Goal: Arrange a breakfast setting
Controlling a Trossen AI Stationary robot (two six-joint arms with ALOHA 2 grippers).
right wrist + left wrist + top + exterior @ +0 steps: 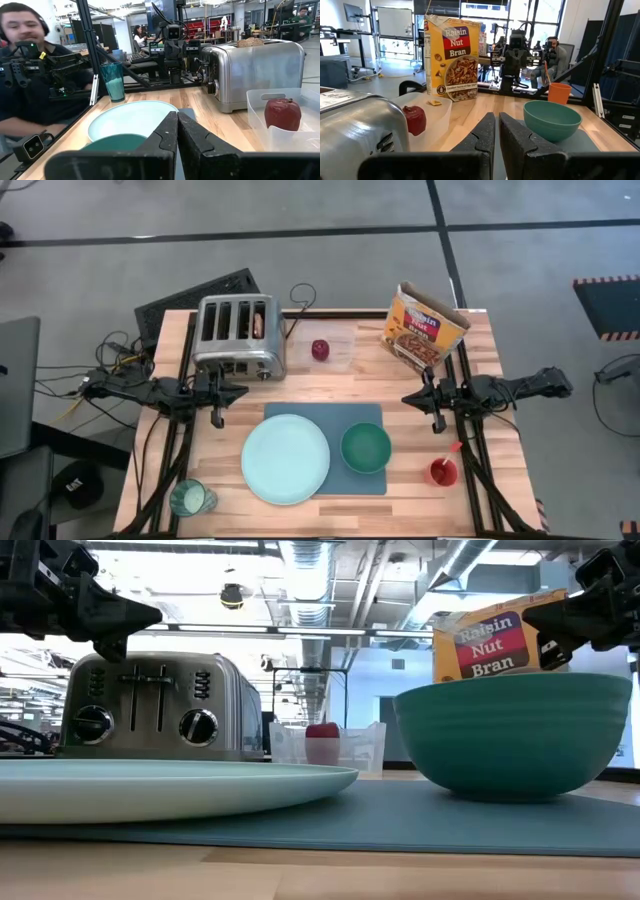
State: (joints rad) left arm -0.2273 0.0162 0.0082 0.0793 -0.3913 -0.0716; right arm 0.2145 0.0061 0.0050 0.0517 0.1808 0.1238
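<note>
Right wrist view alone shows toast slice (pixel 249 42), toaster (pixel 252 72)

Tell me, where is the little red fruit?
In the high view the small dark red fruit sits in a clear container at the table's back, between the toaster and the cereal box.

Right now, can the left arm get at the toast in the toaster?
Probably yes. The toast sticks up from a toaster slot, uncovered, and the shut left gripper hangs just beside the toaster with nothing between them.
</note>
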